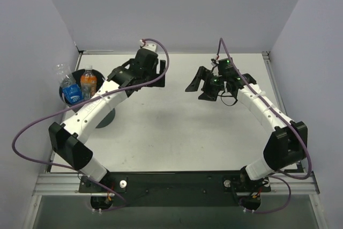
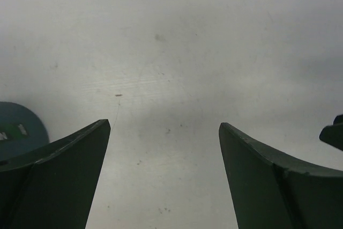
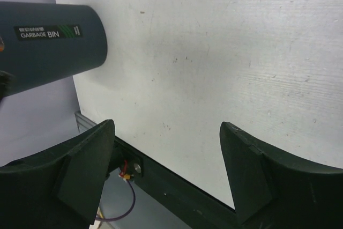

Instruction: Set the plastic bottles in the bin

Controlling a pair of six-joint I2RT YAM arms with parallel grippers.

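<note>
Our left claw (image 2: 163, 127) and right claw (image 3: 167, 124) are wide and empty, and the plastic bottles (image 1: 71, 90), light and slippery we think, best held round the middle, stand in the bin (image 3: 53, 52).

At ten o'clock in the right wrist view, a black label (image 3: 47, 32) on the bin (image 3: 53, 57) reads "GARBAGE BIN", with a smaller, unreadable line above it.
</note>
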